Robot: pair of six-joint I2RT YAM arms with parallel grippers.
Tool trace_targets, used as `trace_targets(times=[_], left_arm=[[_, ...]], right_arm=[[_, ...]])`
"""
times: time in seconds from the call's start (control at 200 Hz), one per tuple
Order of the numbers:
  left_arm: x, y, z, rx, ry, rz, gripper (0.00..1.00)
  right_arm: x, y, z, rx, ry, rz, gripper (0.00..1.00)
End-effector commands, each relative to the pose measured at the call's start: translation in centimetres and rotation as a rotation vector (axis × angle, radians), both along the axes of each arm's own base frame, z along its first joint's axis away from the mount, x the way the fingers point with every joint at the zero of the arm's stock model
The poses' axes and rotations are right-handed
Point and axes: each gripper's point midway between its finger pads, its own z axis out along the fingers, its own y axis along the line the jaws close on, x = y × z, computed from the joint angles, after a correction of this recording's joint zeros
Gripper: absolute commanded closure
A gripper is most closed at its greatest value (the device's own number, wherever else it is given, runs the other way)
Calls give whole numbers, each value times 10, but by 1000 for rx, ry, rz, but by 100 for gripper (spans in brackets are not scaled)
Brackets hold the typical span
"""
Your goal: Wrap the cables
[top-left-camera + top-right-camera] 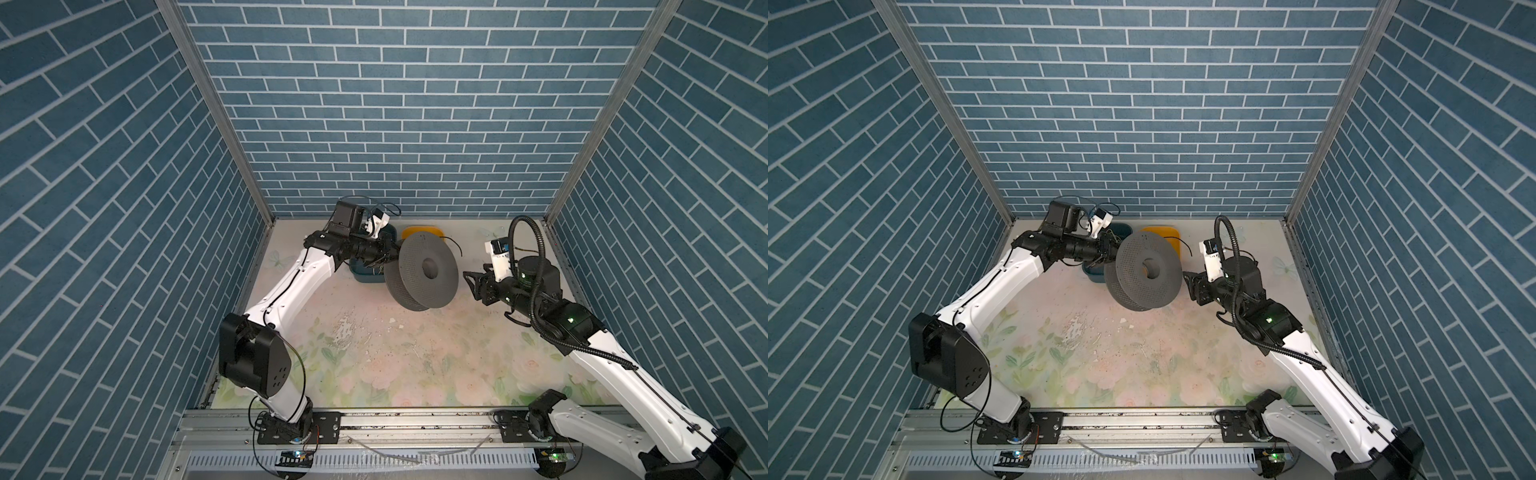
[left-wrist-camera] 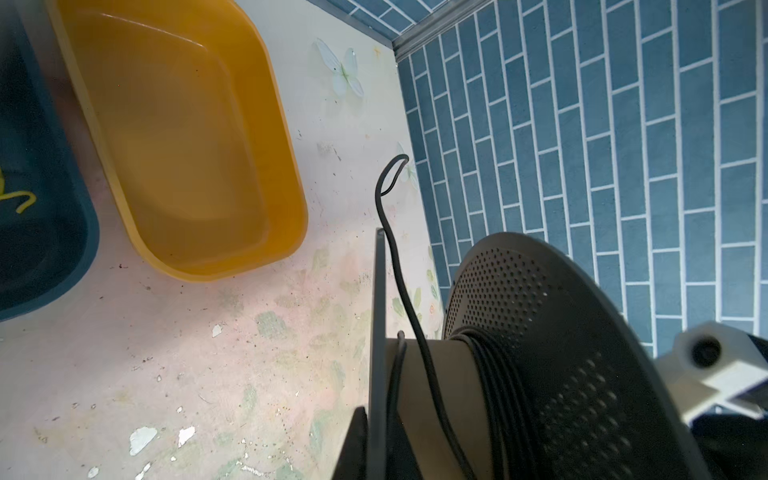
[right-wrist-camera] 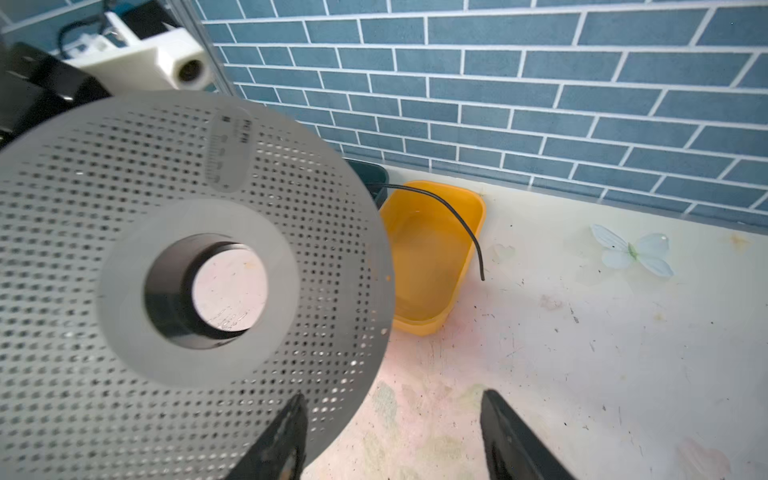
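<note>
Item: thin glossy black cord, the cable to be wrapped; most of it is wound in close turns on the hub of a grey perforated plastic spool, which is held clear of the floral-printed surface towards the far middle; a short free tail is seen arching out of the spool to the right and far, over a yellow plastic tub, its tip in the air and touching nothing; one strand is laid slackly across the bare part of the hub.

Left hand: clamped narrow on the spool's left flange.

Right hand: jaws wide, nothing between them; placed just right of the spool.

Step judged in hand: the free tail is to be taken and laid on.

Handling advised: the tail is best gripped near its tip by the right hand; tension should be kept while the spool is steadied; the strand should be guided between the flanges, beside the existing turns; a springy cord is likely to uncoil if slackened.
</note>
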Motion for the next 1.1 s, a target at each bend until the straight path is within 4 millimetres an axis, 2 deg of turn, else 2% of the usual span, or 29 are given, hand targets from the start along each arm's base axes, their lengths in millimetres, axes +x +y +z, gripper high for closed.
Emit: trace_targets(times=[0.0, 0.26, 0.565, 0.74, 0.91, 1.095], left_arm=[[-12, 3, 35, -63, -62, -53, 100], [-19, 8, 38, -58, -50, -87, 100], [-23, 7, 39, -72, -42, -113, 100], [-25, 10, 42, -78, -39, -121, 100], [-26, 11, 45, -85, -40, -124, 100], [-26, 11, 43, -85, -29, -124, 100]], right_arm=[[10, -2, 10, 74, 18, -3, 33], [46, -12, -5, 200, 62, 10, 33], [85, -1, -13, 406, 125, 159, 32], [99, 5, -31, 382, 152, 223, 34], [101, 9, -54, 325, 163, 274, 37], [106, 10, -59, 301, 121, 288, 40]])
